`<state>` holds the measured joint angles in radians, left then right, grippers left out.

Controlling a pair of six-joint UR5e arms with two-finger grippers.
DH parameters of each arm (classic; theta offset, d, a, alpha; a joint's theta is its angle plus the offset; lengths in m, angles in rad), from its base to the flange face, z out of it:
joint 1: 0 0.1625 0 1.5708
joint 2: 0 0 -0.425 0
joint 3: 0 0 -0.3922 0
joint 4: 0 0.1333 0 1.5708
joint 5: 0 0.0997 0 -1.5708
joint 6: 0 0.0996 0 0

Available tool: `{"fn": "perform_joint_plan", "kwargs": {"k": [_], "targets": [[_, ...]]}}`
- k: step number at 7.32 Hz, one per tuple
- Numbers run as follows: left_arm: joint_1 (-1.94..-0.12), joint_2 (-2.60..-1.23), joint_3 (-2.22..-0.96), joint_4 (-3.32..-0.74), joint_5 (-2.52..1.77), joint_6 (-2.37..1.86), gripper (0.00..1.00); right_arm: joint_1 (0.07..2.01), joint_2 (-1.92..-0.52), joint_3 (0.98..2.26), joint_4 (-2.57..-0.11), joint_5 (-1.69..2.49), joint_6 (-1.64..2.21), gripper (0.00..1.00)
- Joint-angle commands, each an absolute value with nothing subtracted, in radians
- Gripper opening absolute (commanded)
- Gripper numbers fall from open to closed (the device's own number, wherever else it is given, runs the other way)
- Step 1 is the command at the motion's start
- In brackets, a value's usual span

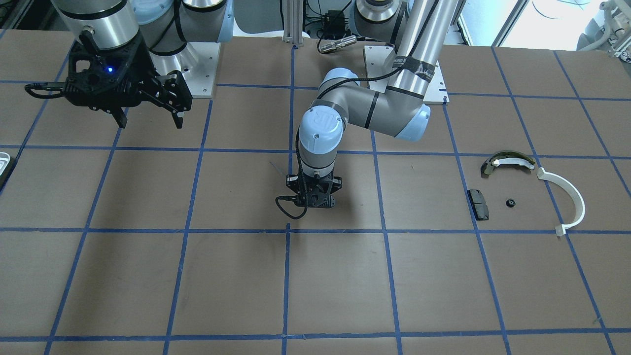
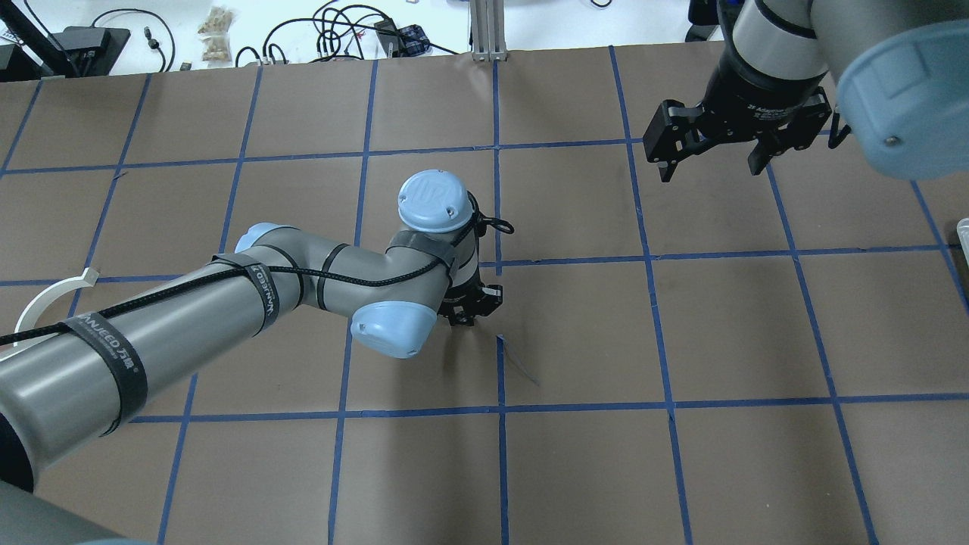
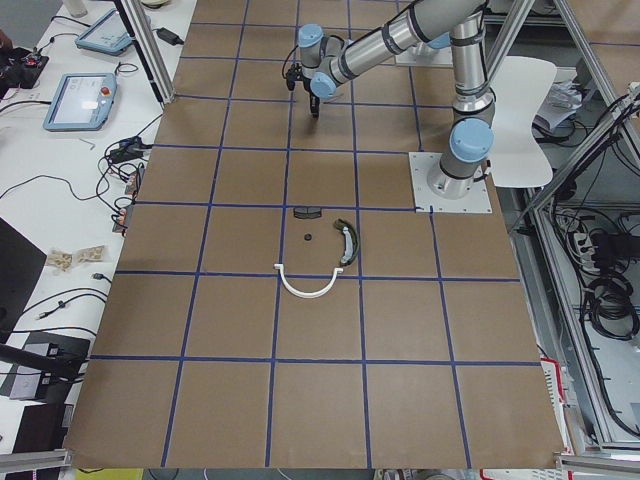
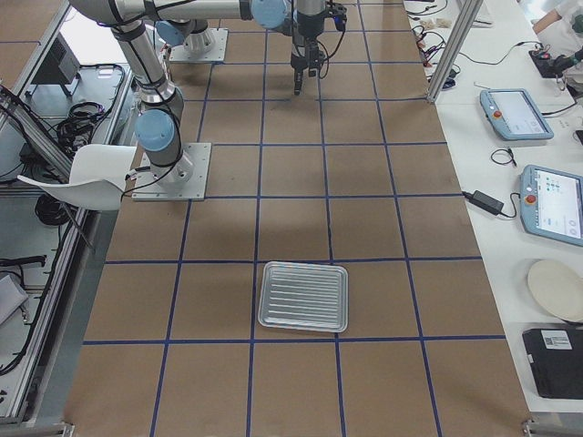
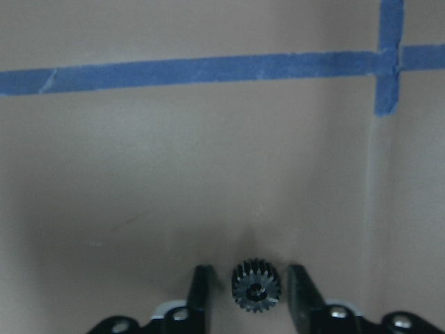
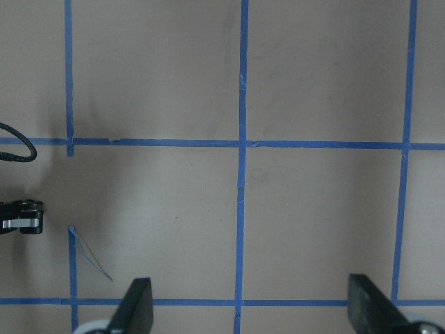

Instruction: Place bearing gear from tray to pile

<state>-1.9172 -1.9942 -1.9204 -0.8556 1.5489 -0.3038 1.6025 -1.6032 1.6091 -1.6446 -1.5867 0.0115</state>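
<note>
Left gripper (image 1: 314,196) was down low near table (image 1: 246,286) centre, pointing straight down. In the left wrist view my left fingers (image 5: 202,292) sat at a narrow spacing with the bearing gear (image 5: 255,285) between them: small, black, toothed, bore facing the camera. There was a sliver of gap on each side, so the pads weren't touching it. Couldn't tell if it was resting on the table. Blue tape (image 5: 208,69) ran across at 12 o'clock from the gear, with a tape crossing at about 1 o'clock. Right gripper (image 2: 711,172) was up off the table, well apart from the left one, at roughly 10 o'clock from it in the front-facing view. Its fingers (image 6: 135,309) were spread wide with only bare table and tape between them. Pile (image 1: 522,192) was at 3 o'clock from the left gripper in the front-facing view, well apart. It was made up of a white half-ring (image 1: 580,204), an olive-and-white shoe (image 1: 508,160), a black pad (image 1: 478,203) and a second small black gear (image 1: 510,202). From that second gear the pad was at 9 o'clock, the shoe at 12 and the half-ring at 3, the half-ring's end touching the shoe's. Tray (image 4: 305,266) was far off towards my right end of the table, and only its corner showed at the 9 o'clock edge of the front-facing view.
</note>
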Motion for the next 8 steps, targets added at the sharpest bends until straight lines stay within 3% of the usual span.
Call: {"fn": "perform_joint_plan", "kwargs": {"k": [1,5,8], "targets": [[-1.857,-1.965,-1.907,-0.879,1.554,-0.261,0.00,1.598,-1.601,1.609,-1.649,-1.586,0.012,1.00],[-1.440,-1.898,-1.764,-1.182,1.621,0.207,0.00,1.589,-1.601,1.609,-1.652,-1.524,0.015,1.00],[-1.124,-1.907,-1.769,-1.172,1.637,0.407,0.00,1.588,-1.603,1.609,-1.648,-1.522,0.009,1.00]]}}
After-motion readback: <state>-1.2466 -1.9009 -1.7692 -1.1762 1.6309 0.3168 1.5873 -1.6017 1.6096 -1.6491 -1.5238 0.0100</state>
